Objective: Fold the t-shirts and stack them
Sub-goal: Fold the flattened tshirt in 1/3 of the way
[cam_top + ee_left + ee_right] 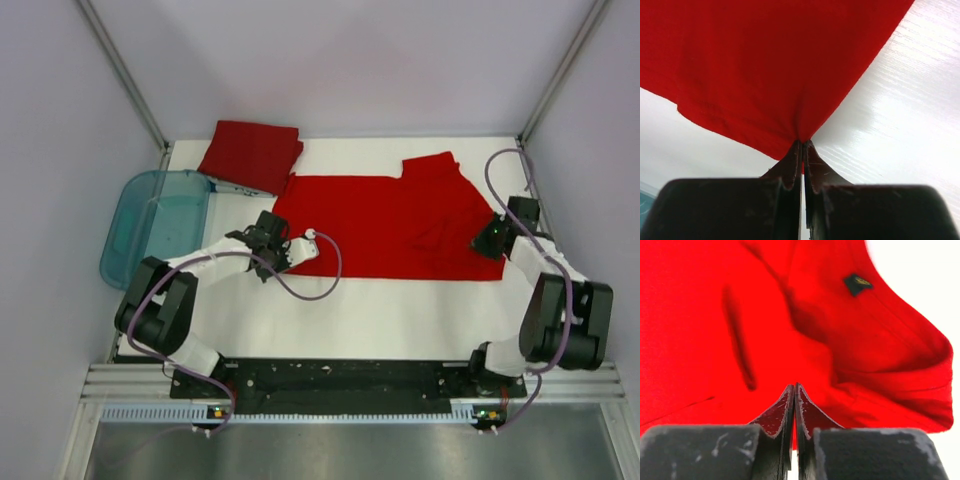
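Note:
A red t-shirt [385, 225] lies spread across the middle of the white table, partly folded, with a sleeve flap at its back right. A second red t-shirt [250, 155] lies folded at the back left. My left gripper [283, 250] is shut on the spread shirt's near left corner; in the left wrist view the cloth [780, 65] is pinched between the fingertips [796, 150]. My right gripper [487, 238] is shut but empty, just above the shirt's right part near the collar; the right wrist view shows the red cloth [790, 315] and its neck label [856, 283].
A translucent teal plastic tub [158, 222] stands at the table's left edge, beside my left arm. Metal frame posts rise at the back corners. The black rail with both arm bases runs along the near edge.

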You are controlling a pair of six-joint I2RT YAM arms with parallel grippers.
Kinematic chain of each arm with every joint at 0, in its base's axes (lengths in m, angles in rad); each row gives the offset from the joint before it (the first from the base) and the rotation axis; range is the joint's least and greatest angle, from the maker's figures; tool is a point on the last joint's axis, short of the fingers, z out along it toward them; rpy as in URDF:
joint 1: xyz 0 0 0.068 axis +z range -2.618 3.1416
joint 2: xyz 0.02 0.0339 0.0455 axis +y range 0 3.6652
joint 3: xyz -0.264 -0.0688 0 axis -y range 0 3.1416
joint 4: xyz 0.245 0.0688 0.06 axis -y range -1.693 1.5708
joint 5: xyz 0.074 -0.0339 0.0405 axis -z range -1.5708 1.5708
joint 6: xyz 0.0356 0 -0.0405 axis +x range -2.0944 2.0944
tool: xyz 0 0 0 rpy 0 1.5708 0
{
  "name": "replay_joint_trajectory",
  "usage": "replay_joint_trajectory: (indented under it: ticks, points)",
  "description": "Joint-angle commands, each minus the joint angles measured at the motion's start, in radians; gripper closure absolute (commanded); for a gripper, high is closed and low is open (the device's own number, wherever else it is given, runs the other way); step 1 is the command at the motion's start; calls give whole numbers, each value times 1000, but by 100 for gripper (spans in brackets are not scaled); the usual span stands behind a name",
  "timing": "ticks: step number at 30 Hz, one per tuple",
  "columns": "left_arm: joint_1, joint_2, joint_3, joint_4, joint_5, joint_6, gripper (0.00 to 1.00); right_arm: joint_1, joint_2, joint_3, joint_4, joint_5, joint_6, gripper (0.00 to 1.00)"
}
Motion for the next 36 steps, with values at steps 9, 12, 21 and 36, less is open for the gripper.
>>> replay_joint_trajectory:
  ticks: [9, 12, 21, 36]
  points:
    - [-89, -131, -99, -136, 60, -5, 100, -122, 103, -11, -96, 217, 0, 100]
    - [-123, -180, -128, -176, 102, 6, 100, -141, 23, -50, -120, 262, 0, 100]
    - [-100, -180, -49, -199, -107, -75, 50, -102, -201, -12, -123, 213, -66, 98]
    - [35, -16, 212, -233, 71, -275, 39, 244, 126, 183, -203, -7, -158, 52]
